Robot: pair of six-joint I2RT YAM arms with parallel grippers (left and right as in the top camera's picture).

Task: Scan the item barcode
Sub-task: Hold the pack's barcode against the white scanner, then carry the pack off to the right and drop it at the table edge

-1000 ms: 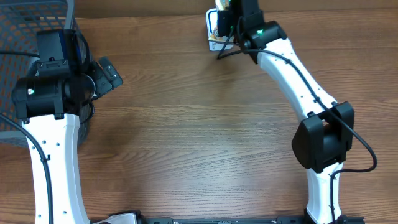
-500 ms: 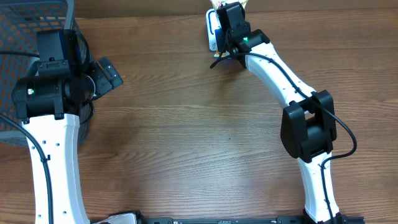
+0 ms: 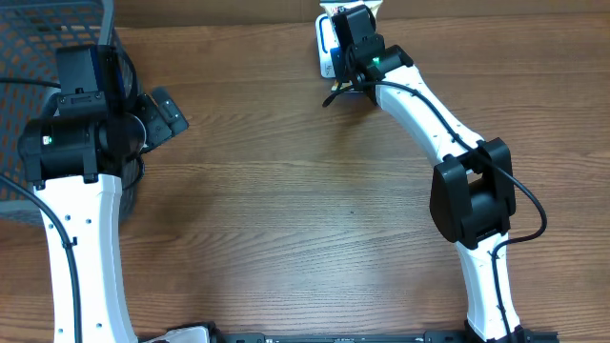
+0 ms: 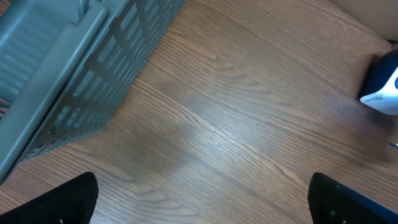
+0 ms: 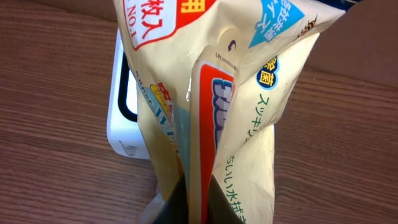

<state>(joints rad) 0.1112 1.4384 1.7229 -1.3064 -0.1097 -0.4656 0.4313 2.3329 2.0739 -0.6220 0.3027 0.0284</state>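
The item is a cream plastic packet (image 5: 211,93) with a red stripe and Japanese print. My right gripper (image 5: 198,199) is shut on its lower edge and holds it upright. Just behind the packet lies a white barcode scanner (image 5: 121,118) with a dark outline on its top, flat on the table. From overhead, the right gripper (image 3: 355,30) is at the table's far edge and hides most of the packet, with the scanner (image 3: 325,50) showing beside it. My left gripper (image 3: 164,112) stands open at the left, far from the packet, with only bare wood between its fingertips (image 4: 68,199).
A grey slatted basket (image 3: 38,33) fills the far left corner, right beside the left arm; its wall (image 4: 93,81) shows in the left wrist view. A blue and white object (image 4: 382,87) sits at that view's right edge. The table top is brown wood.
The right arm lowered the packet at the scanner, then held still for the last half second. The left arm has not moved.
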